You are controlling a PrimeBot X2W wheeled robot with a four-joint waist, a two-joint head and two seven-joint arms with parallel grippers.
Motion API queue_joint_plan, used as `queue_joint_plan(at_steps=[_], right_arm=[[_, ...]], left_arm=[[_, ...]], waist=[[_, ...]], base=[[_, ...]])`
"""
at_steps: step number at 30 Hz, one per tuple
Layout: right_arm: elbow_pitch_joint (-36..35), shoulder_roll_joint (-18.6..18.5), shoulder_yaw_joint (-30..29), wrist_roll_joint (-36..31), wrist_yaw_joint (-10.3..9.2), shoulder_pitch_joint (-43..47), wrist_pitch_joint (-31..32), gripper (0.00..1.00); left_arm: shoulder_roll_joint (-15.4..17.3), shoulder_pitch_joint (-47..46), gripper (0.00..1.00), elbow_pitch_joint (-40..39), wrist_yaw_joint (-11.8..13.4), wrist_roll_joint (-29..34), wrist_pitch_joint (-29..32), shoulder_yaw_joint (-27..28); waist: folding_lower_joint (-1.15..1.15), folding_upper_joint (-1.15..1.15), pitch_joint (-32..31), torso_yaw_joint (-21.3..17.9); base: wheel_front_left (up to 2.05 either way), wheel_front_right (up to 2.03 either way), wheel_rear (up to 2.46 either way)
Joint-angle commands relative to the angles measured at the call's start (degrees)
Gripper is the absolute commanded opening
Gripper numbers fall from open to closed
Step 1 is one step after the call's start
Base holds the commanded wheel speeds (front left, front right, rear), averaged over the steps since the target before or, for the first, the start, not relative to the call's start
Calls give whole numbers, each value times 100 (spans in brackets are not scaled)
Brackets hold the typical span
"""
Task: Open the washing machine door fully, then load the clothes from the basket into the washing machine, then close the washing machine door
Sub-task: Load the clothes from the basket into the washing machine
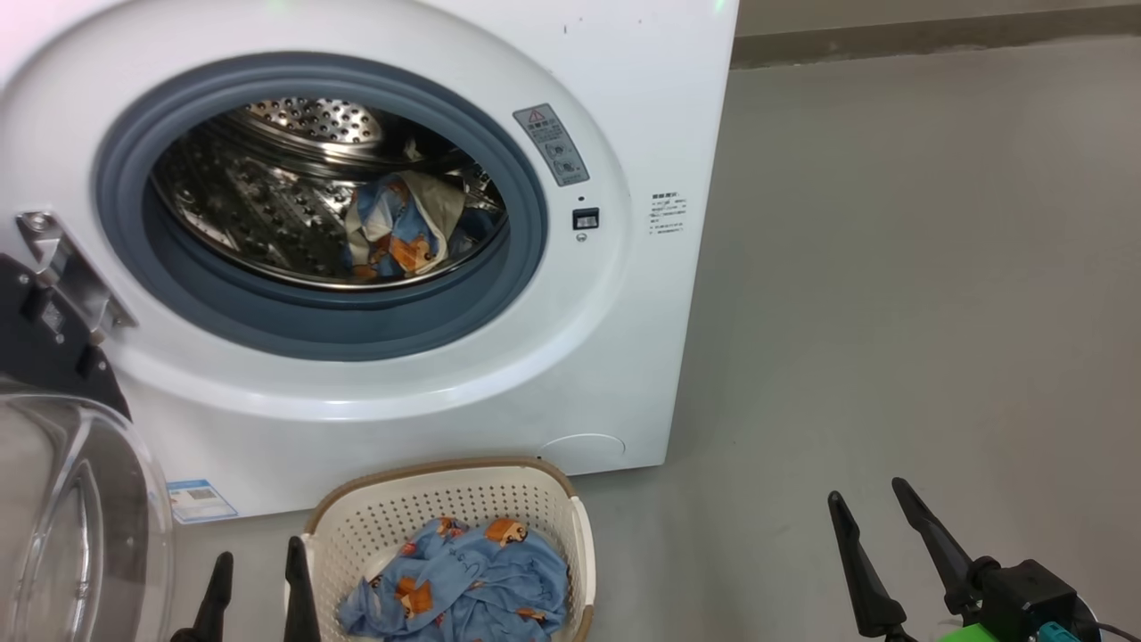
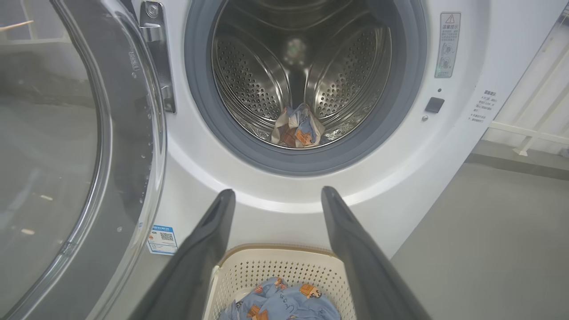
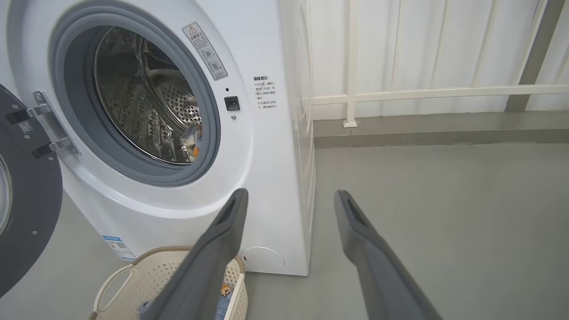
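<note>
Loading midway, with left claw [image 1: 258, 551] and right claw [image 1: 866, 490] gaping empty; needing dipping into cream perforated plastic basket [image 1: 401, 517] just beneath left claw for light blue cartoon-printed clothes [image 1: 463, 580].

I count one washing machine [image 1: 642, 107] across the upper left, with one steel drum [image 1: 241, 205] and one round door [image 1: 45, 348] at the left edge. One basket [image 1: 446, 508] stands at bottom centre. The clothes make two bundles: the drum bundle [image 1: 401, 227] and the basket bundle [image 1: 463, 580]. There are two grippers, the left gripper [image 1: 258, 550] at lower left and the right gripper [image 1: 866, 490] at lower right, each with two dark fingers [image 1: 860, 571], four altogether. The machine's front carries two labels, one grey label [image 1: 551, 144] and one blue label [image 1: 201, 499], one black latch square [image 1: 586, 218] and one round cap [image 1: 584, 450].
</note>
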Motion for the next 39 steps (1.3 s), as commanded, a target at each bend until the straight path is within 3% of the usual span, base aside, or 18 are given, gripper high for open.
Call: queue_joint_plan(at_steps=[1,20,28,39], right_arm=[[-162,-59,105,-10,35,-54,-69,100],[-183,-127,131,-6,35,68,-69,100],[-182,-129,206,8,35,58,-69,100],[-258,84,172,-11,35,-277,-69,100]], left_arm=[[56,-20,100,-177,40,2,-37,211],[56,177,100,-268,54,14,-37,261],[56,172,100,-252,55,36,-37,190],[55,-407,100,256,-190,131,-37,-61]], waist=[[0,0,-29,40],[0,0,-150,374],[0,0,0,293],[0,0,849,-124]], base=[[0,0,0],[0,0,0],[0,0,0],[0,0,0]])
